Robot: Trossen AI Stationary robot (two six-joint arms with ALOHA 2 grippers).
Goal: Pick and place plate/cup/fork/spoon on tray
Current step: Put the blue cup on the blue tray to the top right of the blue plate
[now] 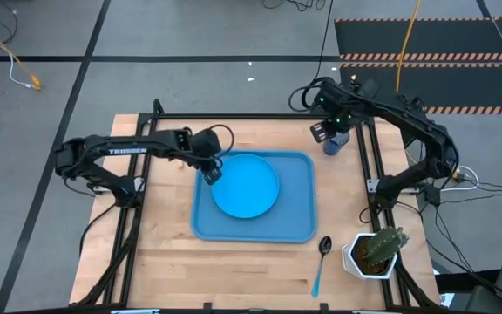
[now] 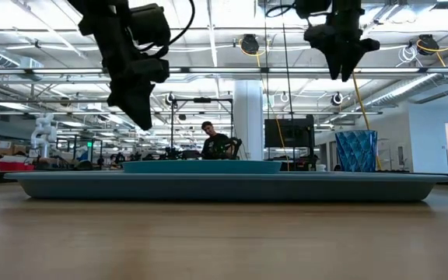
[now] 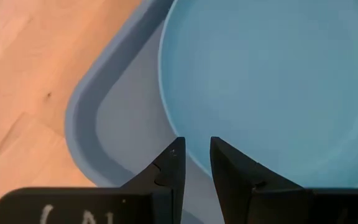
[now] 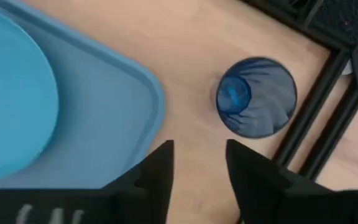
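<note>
The round blue plate lies flat in the blue tray at mid-table. My left gripper hangs above the plate's left rim, raised clear of it in the low view. Its fingers are a little apart and empty. The dark blue cup stands upright on the table, off the tray's far right corner. My right gripper is open and empty, high above the table beside the cup. The spoon lies on the table near the tray's near right corner. The fork is out of view.
A white pot with a cactus stands at the table's near right, beside the spoon. Black frame rails run along the table's right and far edges, close behind the cup. Bare wood lies to the left of the tray and in front of it.
</note>
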